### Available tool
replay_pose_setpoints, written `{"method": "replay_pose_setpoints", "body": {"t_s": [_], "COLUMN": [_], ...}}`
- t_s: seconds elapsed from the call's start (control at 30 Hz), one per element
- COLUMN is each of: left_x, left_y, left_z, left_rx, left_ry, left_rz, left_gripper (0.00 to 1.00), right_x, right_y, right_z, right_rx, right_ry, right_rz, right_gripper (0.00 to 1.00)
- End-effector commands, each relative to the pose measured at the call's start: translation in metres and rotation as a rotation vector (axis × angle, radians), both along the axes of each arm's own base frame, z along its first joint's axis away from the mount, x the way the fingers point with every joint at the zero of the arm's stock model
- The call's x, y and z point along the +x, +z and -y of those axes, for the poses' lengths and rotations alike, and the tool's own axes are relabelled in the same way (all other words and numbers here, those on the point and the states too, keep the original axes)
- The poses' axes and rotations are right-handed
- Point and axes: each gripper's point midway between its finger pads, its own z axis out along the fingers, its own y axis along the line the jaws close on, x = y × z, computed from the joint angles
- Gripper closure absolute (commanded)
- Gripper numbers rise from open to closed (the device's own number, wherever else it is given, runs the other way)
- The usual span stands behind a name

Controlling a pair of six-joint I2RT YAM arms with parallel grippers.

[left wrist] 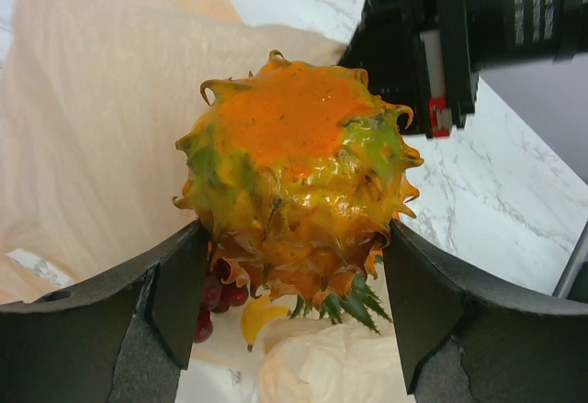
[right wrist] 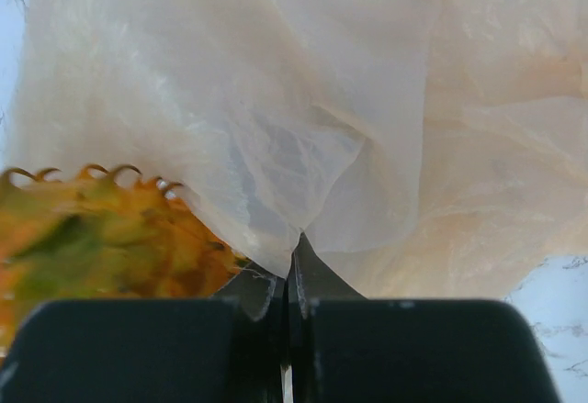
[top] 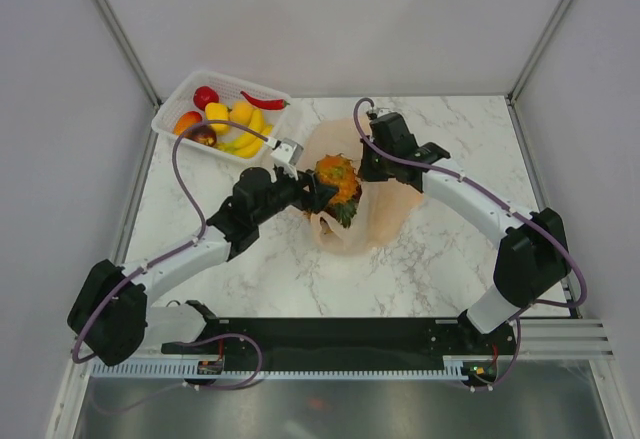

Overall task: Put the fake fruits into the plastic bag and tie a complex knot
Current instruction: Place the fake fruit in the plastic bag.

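Observation:
My left gripper is shut on the orange-yellow pineapple, one finger on each side, holding it over the mouth of the peach plastic bag. Dark red grapes lie below the pineapple, at the bag's mouth. My right gripper is shut on a fold of the bag's edge and holds it up. The pineapple shows at the left of the right wrist view. No knot shows.
A white lattice basket at the back left holds a red apple, a red chili, yellow bananas, an orange peach and a dark plum. The table is white marble, with grey walls around it.

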Motion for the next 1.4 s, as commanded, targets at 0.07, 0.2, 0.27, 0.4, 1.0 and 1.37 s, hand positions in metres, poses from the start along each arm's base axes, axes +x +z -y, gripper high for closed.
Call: {"method": "replay_pose_setpoints", "body": {"t_s": [0.07, 0.2, 0.27, 0.4, 1.0, 1.37], "left_x": [-0.004, -0.003, 0.001, 0.010, 0.082, 0.090], "left_y": [0.006, -0.020, -0.024, -0.037, -0.073, -0.043], "left_z": [0.017, 0.017, 0.018, 0.026, 0.054, 0.063], "left_rx": [-0.008, 0.008, 0.007, 0.035, 0.058, 0.016], "left_ry": [-0.015, 0.037, 0.058, 0.087, 0.320, 0.305], "left_rz": [0.016, -0.075, -0.106, -0.213, -0.392, -0.327], "left_gripper": [0.88, 0.88, 0.88, 0.88, 0.84, 0.13], "right_x": [0.015, 0.017, 0.017, 0.015, 0.003, 0.004], "right_y": [0.042, 0.048, 0.047, 0.044, 0.033, 0.034], "right_z": [0.000, 0.003, 0.006, 0.011, 0.005, 0.019], "right_rx": [0.049, 0.042, 0.033, 0.009, -0.014, -0.053], "right_ry": [-0.036, -0.046, -0.055, -0.067, -0.032, -0.089], "right_rz": [0.097, 0.118, 0.119, 0.123, 0.108, 0.130], "right_gripper": [1.00, 1.00, 1.00, 1.00, 1.00, 1.00]}}
